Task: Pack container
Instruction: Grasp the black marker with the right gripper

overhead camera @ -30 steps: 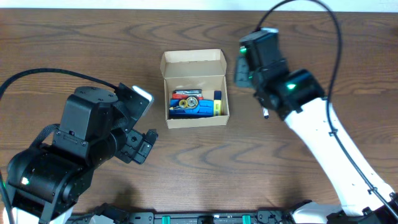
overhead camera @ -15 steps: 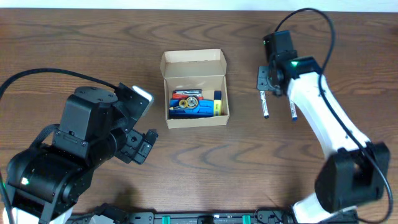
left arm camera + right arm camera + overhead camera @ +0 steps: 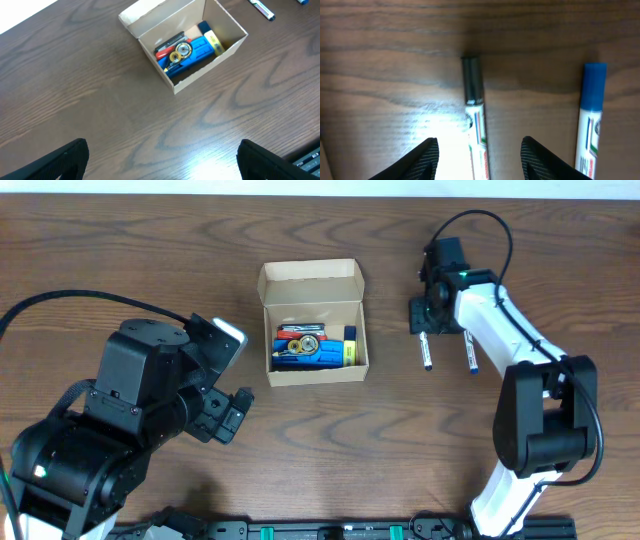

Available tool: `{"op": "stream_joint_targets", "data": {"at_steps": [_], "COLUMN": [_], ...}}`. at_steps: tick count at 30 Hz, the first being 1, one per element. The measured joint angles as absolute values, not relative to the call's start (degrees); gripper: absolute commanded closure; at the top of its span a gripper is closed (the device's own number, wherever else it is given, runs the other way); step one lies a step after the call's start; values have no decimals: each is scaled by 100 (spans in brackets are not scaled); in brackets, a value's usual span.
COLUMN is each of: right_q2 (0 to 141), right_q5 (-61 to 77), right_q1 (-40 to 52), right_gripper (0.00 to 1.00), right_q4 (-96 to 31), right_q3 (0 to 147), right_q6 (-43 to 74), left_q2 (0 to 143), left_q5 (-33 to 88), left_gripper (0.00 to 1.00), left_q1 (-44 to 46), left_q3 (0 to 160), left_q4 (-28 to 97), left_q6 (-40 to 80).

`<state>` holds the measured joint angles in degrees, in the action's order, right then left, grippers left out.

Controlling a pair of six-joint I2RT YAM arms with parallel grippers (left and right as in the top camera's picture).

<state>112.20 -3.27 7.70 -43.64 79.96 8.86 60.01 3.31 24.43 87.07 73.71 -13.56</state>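
Note:
The tan cardboard container (image 3: 313,370) sits open at the table's middle, flap lid back, with blue, red and yellow items inside; it also shows in the left wrist view (image 3: 235,30). A black-capped marker (image 3: 427,353) and a blue-capped marker (image 3: 470,356) lie side by side to its right. My right gripper (image 3: 432,320) is open, low over the black-capped marker (image 3: 476,120), its fingers either side of the marker. The blue-capped marker (image 3: 590,120) lies just right of the fingers. My left gripper (image 3: 161,160) is open and empty, held over bare wood left of the container.
The dark wooden table (image 3: 330,440) runs to a rail at its front edge (image 3: 330,530). The right arm's cable (image 3: 490,225) loops over the far right of the table.
My right gripper has swung from beside the container out to the right and down over the black-capped marker. The left arm and container have not moved.

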Motion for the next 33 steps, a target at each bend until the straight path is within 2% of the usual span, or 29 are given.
{"op": "stream_joint_targets", "data": {"at_steps": [9,20,25,27,33], "right_q2": [11557,11856,11867,11867,11867], "right_q5": [69,169,154,156,176], "right_q1": [607,607,607,604,607], "right_gripper": [47,57,88,97,99], "right_q4": [-4246,-4195,-4187,-4187,-4423], "right_q3": [7996,8007,8007,8009,8082], "right_q6": [489,316,255,285,423], "left_q2": [6001,6001,6001,6001,6001], "left_q5": [329,329,329,329,329], "left_gripper": [5,5,5,5,5], "left_q1": [2443,2443,2443,2443,2443], "left_q3": [8707,8707,8707,8707,8707], "left_q4": [7369,7369,7369,7369,7371], "left_q6": [-1358,-1358,-1356,-1356,-1356]}}
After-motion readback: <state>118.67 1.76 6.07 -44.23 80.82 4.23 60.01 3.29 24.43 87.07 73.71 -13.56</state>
